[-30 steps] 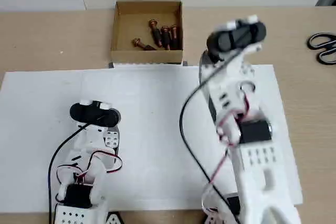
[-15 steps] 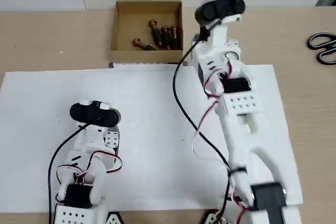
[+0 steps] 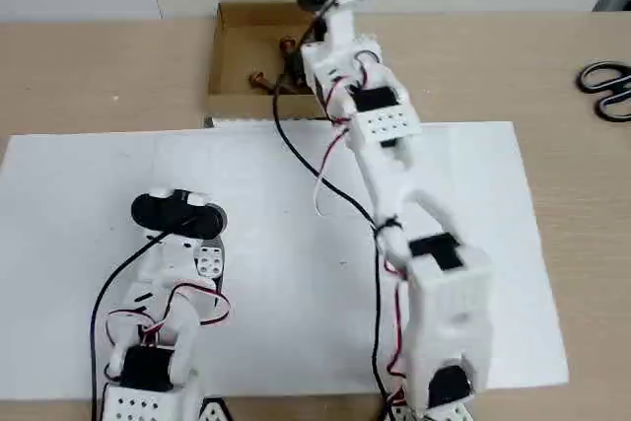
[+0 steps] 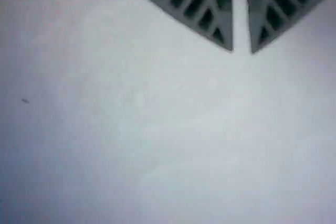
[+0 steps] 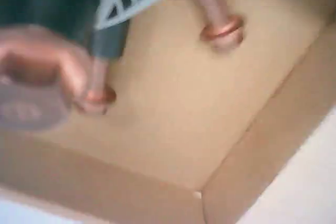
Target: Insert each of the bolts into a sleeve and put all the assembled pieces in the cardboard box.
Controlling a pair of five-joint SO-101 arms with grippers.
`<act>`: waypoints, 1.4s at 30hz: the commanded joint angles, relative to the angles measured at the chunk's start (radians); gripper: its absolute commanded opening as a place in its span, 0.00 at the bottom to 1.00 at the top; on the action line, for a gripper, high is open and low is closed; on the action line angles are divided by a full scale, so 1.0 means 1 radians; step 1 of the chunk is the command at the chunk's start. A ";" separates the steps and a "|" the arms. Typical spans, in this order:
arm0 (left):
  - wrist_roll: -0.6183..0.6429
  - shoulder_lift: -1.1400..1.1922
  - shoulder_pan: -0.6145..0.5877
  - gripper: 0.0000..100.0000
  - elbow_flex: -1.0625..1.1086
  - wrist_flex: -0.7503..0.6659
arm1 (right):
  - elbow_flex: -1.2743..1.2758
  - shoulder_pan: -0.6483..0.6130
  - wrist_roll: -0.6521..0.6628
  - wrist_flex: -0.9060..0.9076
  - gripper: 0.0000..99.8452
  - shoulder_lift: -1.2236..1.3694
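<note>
We find the right gripper point(image 3: 304, 48) hanging inside the cardboard box point(image 3: 232, 41), presumably to drop a piece; assembled pieces point(image 5: 220, 27) lie just beneath it; whether it grips one, we cannot tell; the left gripper point(image 4: 240, 48) sits parked over paper point(image 4: 131, 129), jaws nearly together, nothing between.

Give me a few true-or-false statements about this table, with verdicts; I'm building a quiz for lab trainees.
1. The right arm is stretched out over the cardboard box. True.
2. The scissors lie on the white paper. False: they lie on the bare table, off the paper.
3. The left arm sits above the white paper. True.
4. The cardboard box is empty. False: copper-coloured bolts lie inside it.
</note>
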 commanded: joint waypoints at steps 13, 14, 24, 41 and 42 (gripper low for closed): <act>-0.003 -0.009 0.006 0.01 -0.007 0.008 | -0.310 -0.044 0.341 0.061 0.00 0.228; -0.003 -0.009 0.006 0.01 -0.007 0.008 | -0.310 -0.044 0.358 0.070 0.00 0.228; -0.003 -0.009 0.006 0.01 -0.007 0.008 | -0.310 -0.038 0.491 0.099 0.22 0.228; -0.003 -0.009 0.006 0.01 -0.007 0.008 | -0.311 0.016 0.522 0.139 0.25 0.137; -0.003 -0.009 0.006 0.01 -0.007 0.008 | -0.311 0.024 0.522 0.139 0.25 0.133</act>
